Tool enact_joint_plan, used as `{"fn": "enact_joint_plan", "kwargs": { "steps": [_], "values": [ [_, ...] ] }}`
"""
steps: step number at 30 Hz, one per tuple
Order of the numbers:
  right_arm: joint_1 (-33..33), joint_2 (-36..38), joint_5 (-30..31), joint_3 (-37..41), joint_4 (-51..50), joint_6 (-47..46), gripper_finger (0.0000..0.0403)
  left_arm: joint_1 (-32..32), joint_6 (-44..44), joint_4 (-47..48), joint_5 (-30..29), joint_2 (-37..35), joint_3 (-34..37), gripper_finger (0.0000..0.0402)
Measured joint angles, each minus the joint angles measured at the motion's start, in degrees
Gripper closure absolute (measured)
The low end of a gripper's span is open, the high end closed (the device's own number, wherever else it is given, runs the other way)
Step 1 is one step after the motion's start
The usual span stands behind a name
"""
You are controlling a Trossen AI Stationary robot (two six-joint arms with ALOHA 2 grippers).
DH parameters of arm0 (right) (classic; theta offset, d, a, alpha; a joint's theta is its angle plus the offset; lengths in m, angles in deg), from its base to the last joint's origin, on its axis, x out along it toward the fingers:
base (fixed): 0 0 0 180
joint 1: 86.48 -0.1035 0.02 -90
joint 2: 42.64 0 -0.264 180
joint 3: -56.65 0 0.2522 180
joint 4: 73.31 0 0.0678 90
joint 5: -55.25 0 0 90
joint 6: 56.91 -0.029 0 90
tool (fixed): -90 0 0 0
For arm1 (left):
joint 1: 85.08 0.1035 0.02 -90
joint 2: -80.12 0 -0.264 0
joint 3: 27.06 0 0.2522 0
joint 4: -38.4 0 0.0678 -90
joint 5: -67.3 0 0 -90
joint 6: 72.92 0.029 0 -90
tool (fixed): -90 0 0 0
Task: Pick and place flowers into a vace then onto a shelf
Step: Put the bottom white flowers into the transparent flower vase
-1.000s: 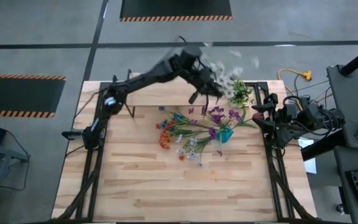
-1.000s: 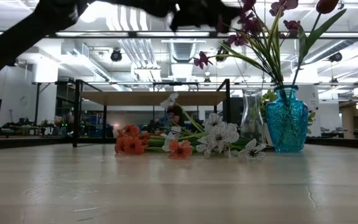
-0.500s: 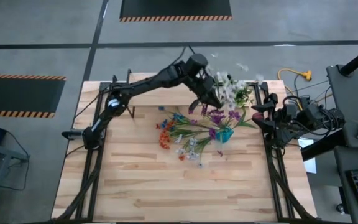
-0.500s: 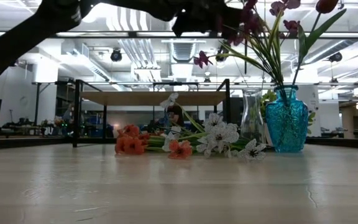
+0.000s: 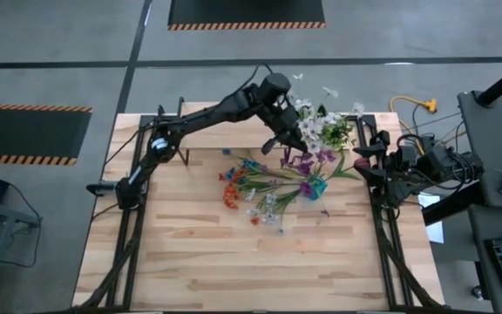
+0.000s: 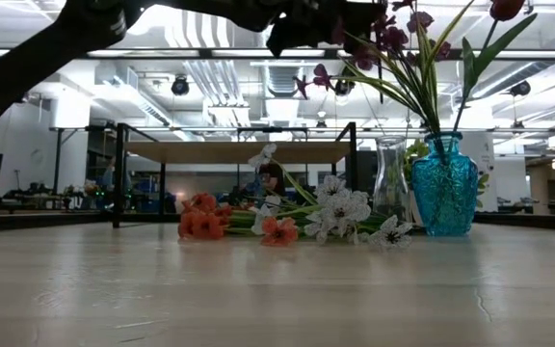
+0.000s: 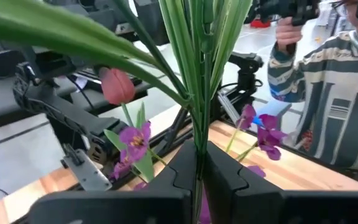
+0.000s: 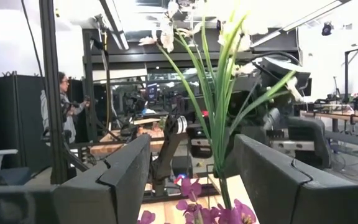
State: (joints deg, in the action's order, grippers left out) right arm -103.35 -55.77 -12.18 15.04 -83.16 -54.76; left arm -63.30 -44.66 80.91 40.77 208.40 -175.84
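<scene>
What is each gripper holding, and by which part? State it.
Left gripper: shut on flowers by their green stems. Right gripper: open, holding nothing.

Even overhead light fills the high view, leaving the bench [image 5: 234,253] bright with only soft, short shadows. In the low view, ceiling light strips [image 6: 210,53] glare white and throw the arm overhead into near silhouette, while the near bench surface is blurred. In the left wrist view the close green stems [image 7: 197,68] are soft and out of focus.
</scene>
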Motion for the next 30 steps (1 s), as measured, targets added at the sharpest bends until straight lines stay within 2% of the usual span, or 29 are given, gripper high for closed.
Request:
{"fn": "enact_joint_plan", "kwargs": {
  "steps": [16, 30],
  "values": [
    [0.00, 0.01, -0.02, 0.00, 0.19, -0.26, 0.0179, 1.53, 2.81, -3.38, 2.92, 5.68, 0.04, 0.0401],
    [0.01, 0.01, 0.00, 0.00, 1.13, -0.21, 0.0179, 3.00, -0.14, -6.74, 3.88, 5.55, 0.04, 0.0401]
  ]
}}
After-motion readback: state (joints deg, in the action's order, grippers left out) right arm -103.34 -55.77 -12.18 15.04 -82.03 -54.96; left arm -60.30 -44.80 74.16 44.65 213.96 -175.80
